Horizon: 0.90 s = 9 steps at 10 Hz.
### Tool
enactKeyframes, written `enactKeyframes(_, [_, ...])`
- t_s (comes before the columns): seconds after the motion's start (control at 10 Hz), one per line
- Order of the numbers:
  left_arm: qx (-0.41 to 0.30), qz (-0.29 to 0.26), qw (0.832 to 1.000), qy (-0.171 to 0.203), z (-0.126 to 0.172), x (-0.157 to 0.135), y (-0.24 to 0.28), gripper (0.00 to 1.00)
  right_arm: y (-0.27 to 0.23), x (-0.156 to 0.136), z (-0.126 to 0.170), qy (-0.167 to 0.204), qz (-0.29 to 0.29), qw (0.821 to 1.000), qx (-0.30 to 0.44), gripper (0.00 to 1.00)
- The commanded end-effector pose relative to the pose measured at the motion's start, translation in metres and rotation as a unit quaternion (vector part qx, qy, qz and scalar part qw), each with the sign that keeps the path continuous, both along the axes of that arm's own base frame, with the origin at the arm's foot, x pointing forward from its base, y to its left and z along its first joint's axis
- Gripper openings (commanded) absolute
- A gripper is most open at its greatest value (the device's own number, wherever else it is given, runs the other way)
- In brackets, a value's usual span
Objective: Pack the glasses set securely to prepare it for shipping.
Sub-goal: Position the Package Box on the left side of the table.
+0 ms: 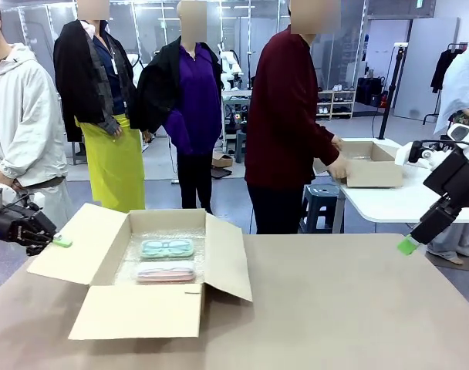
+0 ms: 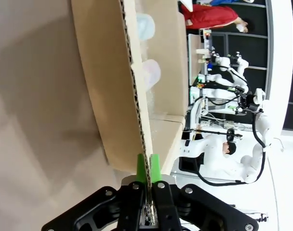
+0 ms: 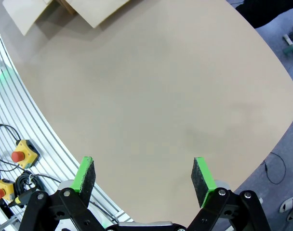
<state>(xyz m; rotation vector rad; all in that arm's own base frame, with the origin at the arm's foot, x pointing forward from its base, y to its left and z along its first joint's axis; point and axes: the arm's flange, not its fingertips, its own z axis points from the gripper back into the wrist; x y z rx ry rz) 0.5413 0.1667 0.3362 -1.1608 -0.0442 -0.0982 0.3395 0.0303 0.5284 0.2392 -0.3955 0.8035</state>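
Cases, one mint [image 1: 167, 247] and one pink [image 1: 166, 271], lie side by side on bubble wrap in the box [image 1: 219, 262]. The left gripper [image 2: 148, 169] pinches the box's left flap [image 1: 76, 243] edge. The right gripper [image 3: 145, 175] hangs wide open and empty over the table [image 3: 161, 110].

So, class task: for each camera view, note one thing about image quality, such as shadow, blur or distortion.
Front view: soft overhead light, the box casts a faint shadow. Left wrist view: picture rolled sideways, the flap sharp between the left gripper pads, background bright. Right wrist view: wide-angle bends the table edge; right gripper open.
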Motion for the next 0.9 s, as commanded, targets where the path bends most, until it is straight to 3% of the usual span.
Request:
enactKeyframes(0.0, [0.033,-0.019,0.999,0.006,0.009,0.005,0.021,0.00,0.001,-0.002,0.002,0.001,-0.003,1.000,-0.003,1.00])
enactKeyframes(0.5, [0.066,-0.003,0.998,0.001,0.038,-0.028,0.078,0.00,0.001,-0.002,0.002,0.001,-0.003,1.000,-0.003,1.00])
enactKeyframes(0.8, [0.111,-0.010,0.994,0.013,0.043,-0.030,0.083,0.00,0.001,-0.002,0.002,0.001,-0.003,1.000,-0.003,1.00])
